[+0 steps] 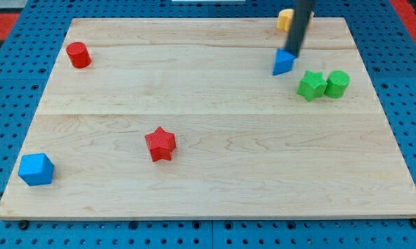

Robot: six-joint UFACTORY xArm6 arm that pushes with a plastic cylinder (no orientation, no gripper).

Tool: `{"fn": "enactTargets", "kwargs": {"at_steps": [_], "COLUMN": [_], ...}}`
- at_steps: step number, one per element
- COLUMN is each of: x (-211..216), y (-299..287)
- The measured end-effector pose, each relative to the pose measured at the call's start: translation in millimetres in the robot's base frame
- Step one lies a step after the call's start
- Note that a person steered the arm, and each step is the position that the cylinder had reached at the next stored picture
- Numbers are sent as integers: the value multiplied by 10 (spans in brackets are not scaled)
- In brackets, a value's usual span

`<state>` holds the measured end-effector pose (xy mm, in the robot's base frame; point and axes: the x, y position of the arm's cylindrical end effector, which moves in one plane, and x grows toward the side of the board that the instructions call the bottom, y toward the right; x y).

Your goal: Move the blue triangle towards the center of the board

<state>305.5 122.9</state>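
The blue triangle (282, 63) is located near the board's (214, 173) top right corner. My tip (291, 54) is set against the triangle's upper edge. No pincer is fitted; nothing is gripped. A green star (311, 85) lies just right.

Landmark: blue triangle (283, 62), upper right of wooden board (214, 180). My tip (291, 54) touches its top edge. Orange block (284, 19) above it, partly behind rod. Green star (311, 85) and green cylinder (337, 83) right-below, touching each other.
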Motion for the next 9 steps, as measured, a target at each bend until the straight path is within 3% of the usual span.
{"fn": "enactTargets", "kwargs": {"at_steps": [1,2,3,5,6,7,9], "x": [40,-39,-202,-125,137,371,417], "y": [-705,-870,-463,527,346,-149,-1445]}}
